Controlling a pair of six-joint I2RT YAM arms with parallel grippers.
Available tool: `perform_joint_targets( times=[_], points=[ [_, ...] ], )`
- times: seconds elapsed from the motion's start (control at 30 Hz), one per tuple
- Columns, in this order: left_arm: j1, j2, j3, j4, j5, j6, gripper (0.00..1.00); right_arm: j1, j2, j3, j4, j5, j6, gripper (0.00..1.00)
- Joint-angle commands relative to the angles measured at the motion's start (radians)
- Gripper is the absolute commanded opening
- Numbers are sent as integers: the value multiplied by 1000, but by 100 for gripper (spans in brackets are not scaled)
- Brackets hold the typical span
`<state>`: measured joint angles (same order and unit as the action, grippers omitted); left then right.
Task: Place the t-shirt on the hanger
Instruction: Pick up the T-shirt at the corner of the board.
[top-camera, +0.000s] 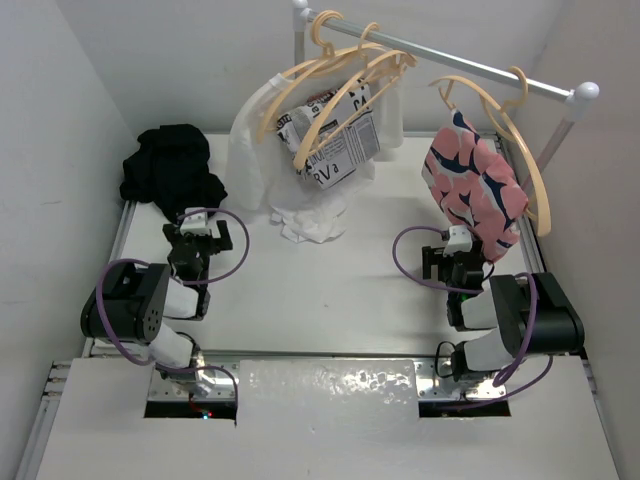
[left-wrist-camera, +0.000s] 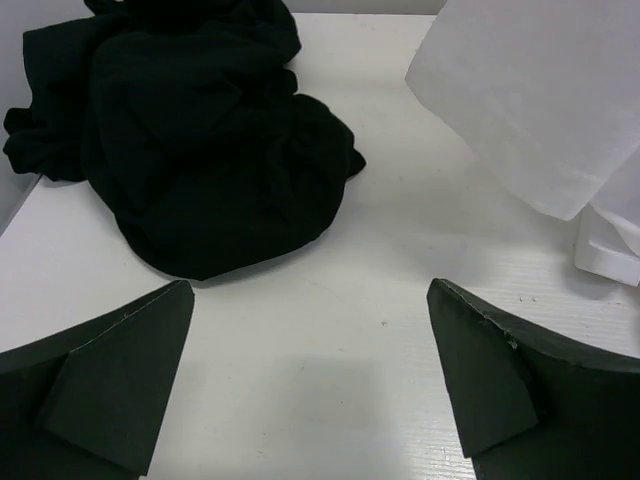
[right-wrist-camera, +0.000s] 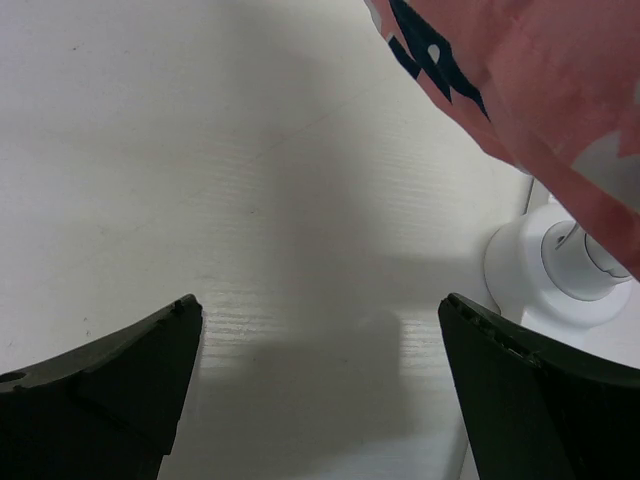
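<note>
The black t-shirt (top-camera: 172, 165) lies crumpled at the table's far left; in the left wrist view it (left-wrist-camera: 190, 130) fills the upper left. My left gripper (top-camera: 203, 232) is open and empty just in front of it, jaws wide over bare table (left-wrist-camera: 310, 370). Several pale tan hangers (top-camera: 375, 72) hang on the rail (top-camera: 470, 68) at the back. My right gripper (top-camera: 455, 255) is open and empty at the right, low over the table (right-wrist-camera: 320, 370).
A white newsprint-lettered garment (top-camera: 335, 140) hangs from the left hangers down onto the table, its edge in the left wrist view (left-wrist-camera: 540, 90). A pink-and-navy garment (top-camera: 475, 185) hangs at the right (right-wrist-camera: 520, 90). The rack's white foot (right-wrist-camera: 550, 270) stands beside my right gripper.
</note>
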<state>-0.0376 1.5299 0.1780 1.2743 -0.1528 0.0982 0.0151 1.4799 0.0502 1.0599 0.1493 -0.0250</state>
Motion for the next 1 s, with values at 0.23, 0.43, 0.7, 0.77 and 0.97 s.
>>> perform_joint_targets(
  times=[0.23, 0.43, 0.7, 0.77, 0.97],
  points=[
    [102, -298, 129, -383, 158, 14, 93, -4, -76, 39, -49, 39, 48, 99],
    [169, -488, 90, -568, 113, 64, 93, 26, -101, 65, -118, 64, 33, 99],
    [344, -433, 360, -1061, 251, 89, 98, 249, -101, 207, -345, 249, -170, 99],
    [430, -264, 519, -1141, 360, 52, 97, 276, -93, 233, -373, 277, -187, 99],
    [432, 241, 1034, -1270, 453, 63, 98, 304, -130, 281, -420, 175, -168, 99]
  ],
)
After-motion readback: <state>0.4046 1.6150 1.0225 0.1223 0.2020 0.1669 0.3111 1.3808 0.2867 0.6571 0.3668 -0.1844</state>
